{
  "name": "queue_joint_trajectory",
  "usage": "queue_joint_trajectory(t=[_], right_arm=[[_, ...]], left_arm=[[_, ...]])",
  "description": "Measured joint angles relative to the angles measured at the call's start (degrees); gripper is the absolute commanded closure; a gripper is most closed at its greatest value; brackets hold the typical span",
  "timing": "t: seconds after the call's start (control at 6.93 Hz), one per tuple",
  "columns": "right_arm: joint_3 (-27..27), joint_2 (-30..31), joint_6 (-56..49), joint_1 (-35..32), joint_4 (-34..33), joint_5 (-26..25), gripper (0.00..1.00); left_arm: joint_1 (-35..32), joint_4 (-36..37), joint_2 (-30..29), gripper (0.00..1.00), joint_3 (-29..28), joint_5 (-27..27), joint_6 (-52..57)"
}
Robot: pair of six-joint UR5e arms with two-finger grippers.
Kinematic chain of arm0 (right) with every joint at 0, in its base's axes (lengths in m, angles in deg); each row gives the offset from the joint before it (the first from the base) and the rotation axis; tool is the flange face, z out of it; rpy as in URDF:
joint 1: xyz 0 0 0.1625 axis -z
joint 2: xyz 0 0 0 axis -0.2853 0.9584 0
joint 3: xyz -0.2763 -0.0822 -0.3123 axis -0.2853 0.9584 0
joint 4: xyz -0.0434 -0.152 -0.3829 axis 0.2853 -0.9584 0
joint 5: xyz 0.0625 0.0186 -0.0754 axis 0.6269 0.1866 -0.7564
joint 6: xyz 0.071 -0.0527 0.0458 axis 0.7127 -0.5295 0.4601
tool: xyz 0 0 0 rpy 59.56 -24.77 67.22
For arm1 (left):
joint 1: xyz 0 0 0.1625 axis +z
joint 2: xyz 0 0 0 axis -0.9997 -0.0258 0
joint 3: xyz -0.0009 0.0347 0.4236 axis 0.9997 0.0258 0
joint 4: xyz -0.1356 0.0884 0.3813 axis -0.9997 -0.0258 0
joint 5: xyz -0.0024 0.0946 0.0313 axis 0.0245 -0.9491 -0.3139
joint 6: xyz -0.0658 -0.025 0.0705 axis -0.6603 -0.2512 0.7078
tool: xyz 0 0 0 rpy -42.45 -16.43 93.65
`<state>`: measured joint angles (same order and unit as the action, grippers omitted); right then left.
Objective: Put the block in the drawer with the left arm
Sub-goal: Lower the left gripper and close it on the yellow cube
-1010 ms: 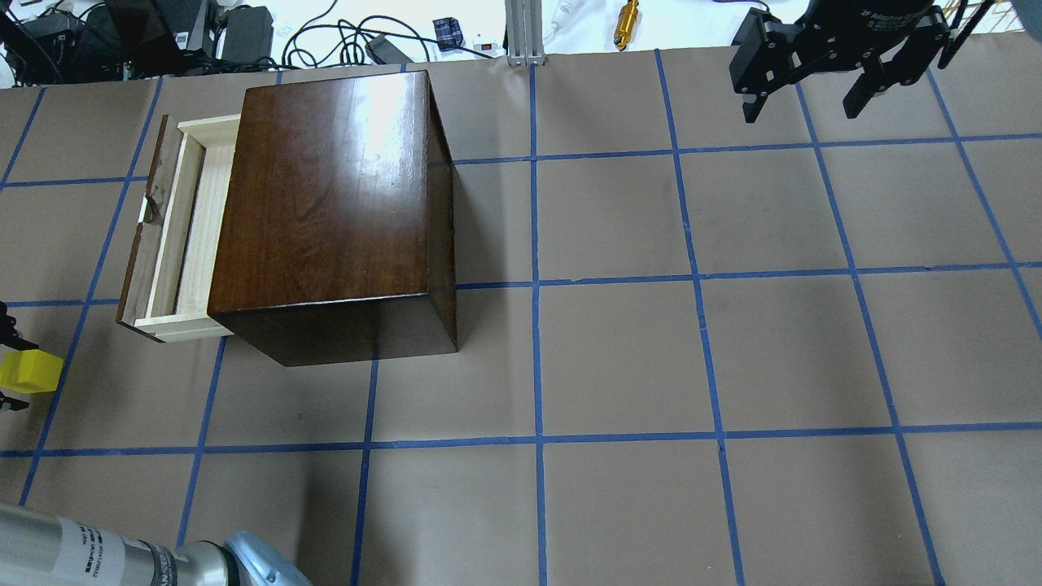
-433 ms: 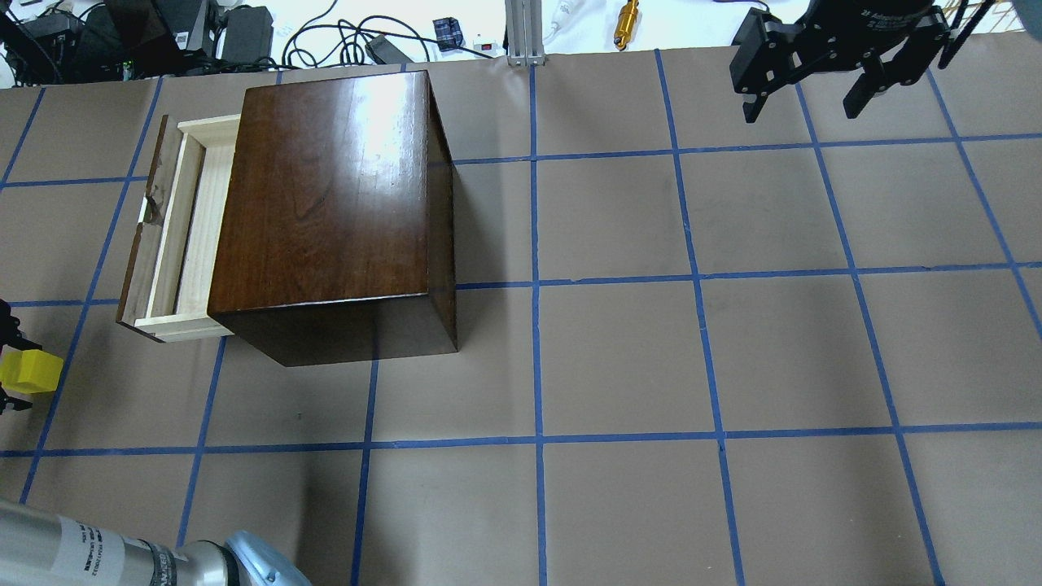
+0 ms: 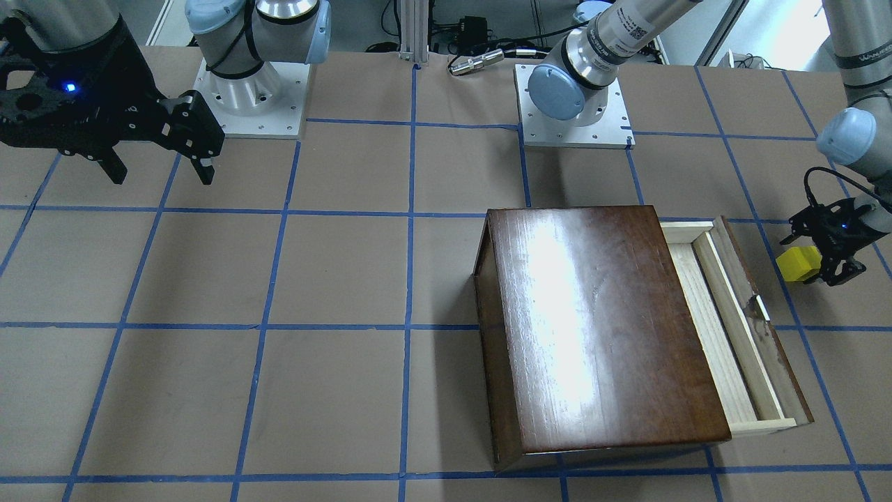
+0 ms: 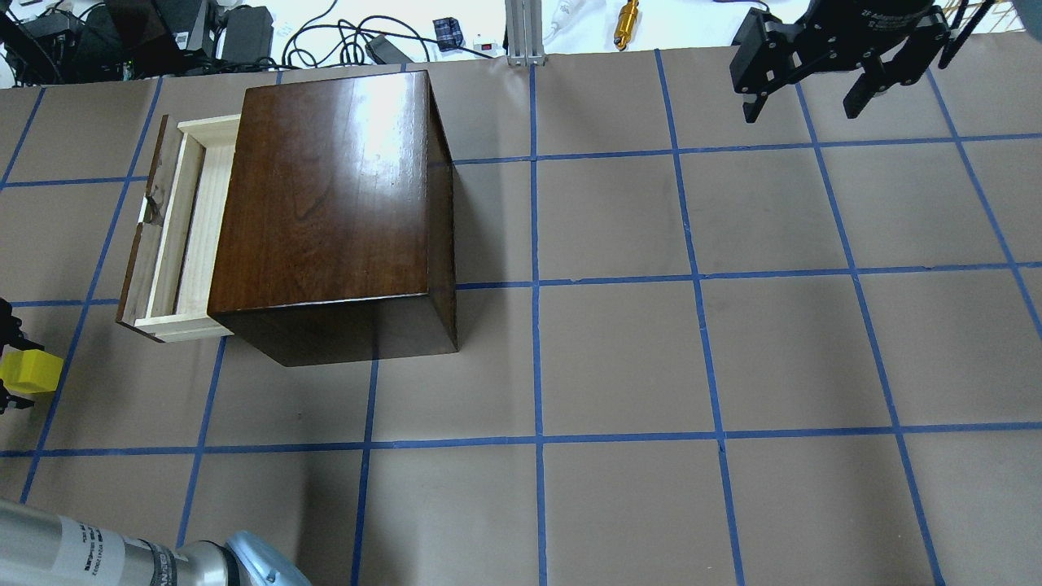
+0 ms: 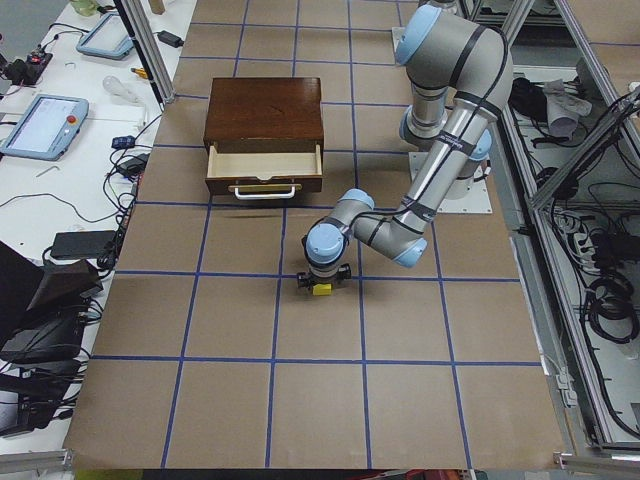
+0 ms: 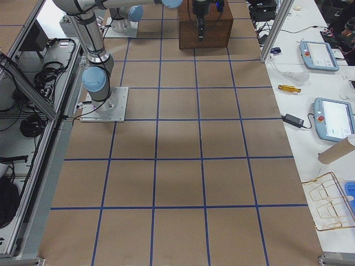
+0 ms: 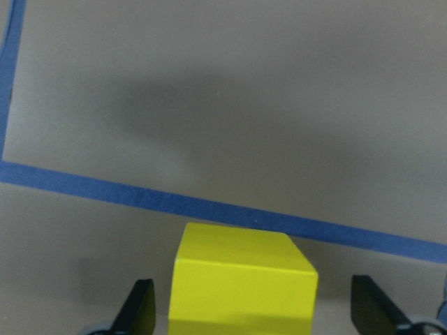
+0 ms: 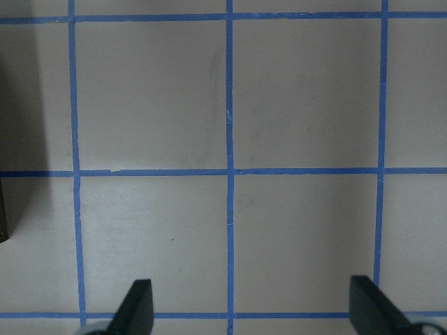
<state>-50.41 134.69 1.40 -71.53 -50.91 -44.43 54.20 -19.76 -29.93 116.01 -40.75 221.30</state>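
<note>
My left pincer (image 3: 815,256) points straight down at the far left side of the surface (image 4: 619,350), and its two fingers are spread wide. The yellow block (image 4: 31,372) sits between them. My left wrist view shows a clear gap between the block and each finger (image 7: 140,310), so I am around it but not gripping it. The block appears to rest on the brown paper, with a strip of blue tape (image 7: 209,206) running just past it.

The dark brown box (image 4: 326,195) stands on the left half of the surface, its glossy top catching the light. Its drawer (image 4: 195,236) is pulled partway out toward my left, showing a strip of pale wood floor behind the dark front panel (image 4: 146,244). In the view from the surface's left end, a light bar handle (image 5: 264,188) runs across that panel. The block lies near the drawer's front corner on my side, outside the drawer and not touching it.

My right pincer (image 4: 800,110) hangs over the far right part of the surface, well apart from the box. Its fingers are also spread, with nothing between them but the taped grid below
</note>
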Motion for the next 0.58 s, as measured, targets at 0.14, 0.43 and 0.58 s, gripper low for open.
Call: queue_joint_trajectory(t=[0.14, 0.43, 0.58], right_arm=[[0.00, 0.02, 0.00, -0.02, 0.00, -0.01, 0.00], [0.00, 0.00, 0.00, -0.03, 0.00, -0.05, 0.00], [0.00, -0.02, 0.00, -0.02, 0.00, -0.02, 0.00]], left_arm=[[0.00, 0.06, -0.03, 0.32, 0.00, 0.00, 0.38], [-0.04, 0.19, -0.06, 0.63, 0.00, 0.38, 2.06], [-0.04, 0.31, -0.06, 0.79, 0.00, 0.55, 2.41]])
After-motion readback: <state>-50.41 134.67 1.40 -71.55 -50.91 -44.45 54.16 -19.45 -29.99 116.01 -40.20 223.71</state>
